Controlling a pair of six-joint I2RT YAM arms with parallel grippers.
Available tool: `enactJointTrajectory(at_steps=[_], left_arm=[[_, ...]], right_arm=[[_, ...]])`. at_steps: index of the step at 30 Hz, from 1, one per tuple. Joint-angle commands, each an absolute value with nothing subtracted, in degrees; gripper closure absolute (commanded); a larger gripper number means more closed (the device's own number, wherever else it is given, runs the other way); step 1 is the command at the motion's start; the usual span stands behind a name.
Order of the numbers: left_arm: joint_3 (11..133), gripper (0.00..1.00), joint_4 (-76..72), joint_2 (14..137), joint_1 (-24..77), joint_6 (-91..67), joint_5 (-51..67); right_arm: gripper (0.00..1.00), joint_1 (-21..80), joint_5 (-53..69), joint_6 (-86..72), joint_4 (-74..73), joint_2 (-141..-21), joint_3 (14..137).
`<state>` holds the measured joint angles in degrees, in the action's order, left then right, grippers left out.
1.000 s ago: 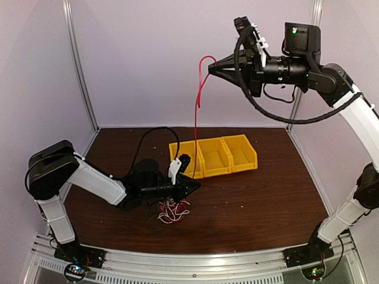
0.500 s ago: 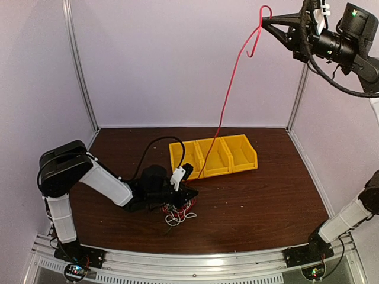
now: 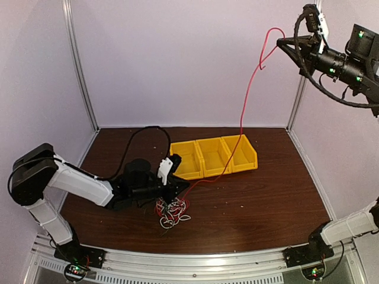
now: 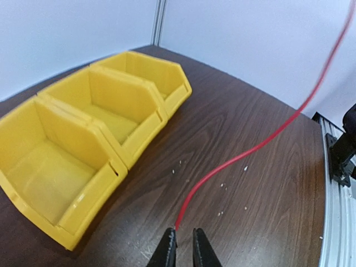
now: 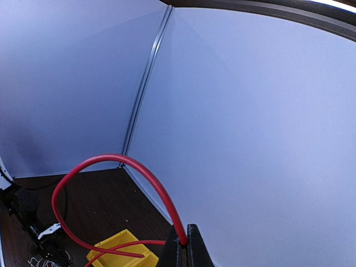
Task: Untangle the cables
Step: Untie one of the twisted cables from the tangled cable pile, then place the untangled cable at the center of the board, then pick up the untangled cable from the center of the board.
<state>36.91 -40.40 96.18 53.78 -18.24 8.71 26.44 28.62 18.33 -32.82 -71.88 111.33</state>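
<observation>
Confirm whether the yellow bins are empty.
Empty as far as visible: the left wrist view shows bare floors in the yellow bins; the red cable runs outside them.

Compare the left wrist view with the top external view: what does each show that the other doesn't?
Only the left wrist view: the red cable meeting the left gripper at its slightly open tips, and white specks on the table. Only the top external view: the tangled clump of cables under the left gripper, and the right gripper high up, pinching the red cable. Both: the red cable, the three yellow bins and the table.
</observation>
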Motion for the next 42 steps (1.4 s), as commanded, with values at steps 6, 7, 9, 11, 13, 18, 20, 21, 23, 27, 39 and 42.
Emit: enactJointTrajectory(at_steps=[6,7,9,11,13,18,20,21,23,27,39,42], left_arm=[[39.3,0.89,-33.9,82.2,53.6,-9.9,4.7],[39.7,0.87,-33.8,82.1,53.6,-10.0,4.8],[41.2,0.78,-33.4,83.4,53.6,-10.8,5.0],[43.8,0.65,-31.8,86.7,53.6,-11.6,6.3],[47.2,0.58,-28.9,91.1,53.6,-12.9,7.7],[52.8,0.56,-22.6,97.5,53.8,-15.8,7.9],[52.2,0.55,-23.0,97.4,53.8,-16.1,6.9],[52.1,0.55,-22.9,97.3,53.8,-16.1,6.4],[52.1,0.54,-21.9,97.5,53.8,-16.1,5.4],[52.5,0.53,-19.0,98.5,53.8,-16.3,4.7],[48.8,0.53,-20.3,96.6,53.8,-20.2,5.0],[46.7,0.53,-20.8,94.6,53.8,-21.4,3.9]], right_arm=[[1.00,22.5,23.6,19.5,-31.7,-63.5,88.5],[1.00,22.1,24.1,19.7,-31.7,-62.8,85.8],[1.00,21.5,25.4,20.2,-31.6,-61.6,80.2],[1.00,20.9,25.5,20.8,-31.2,-60.6,76.1],[1.00,20.2,25.1,21.7,-31.1,-59.6,72.4],[0.98,19.8,24.3,29.1,-34.9,-56.8,63.3],[0.81,19.7,25.4,33.6,-38.4,-56.4,60.2],[0.70,19.7,25.7,35.5,-40.3,-56.6,59.2],[0.54,19.7,26.8,40.3,-46.5,-58.1,58.9],[0.44,19.8,33.5,48.5,-59.1,-61.0,62.4],[0.42,33.9,36.9,35.1,-39.6,-79.4,63.9],[0.44,37.9,36.4,33.7,-37.8,-86.1,65.1]])
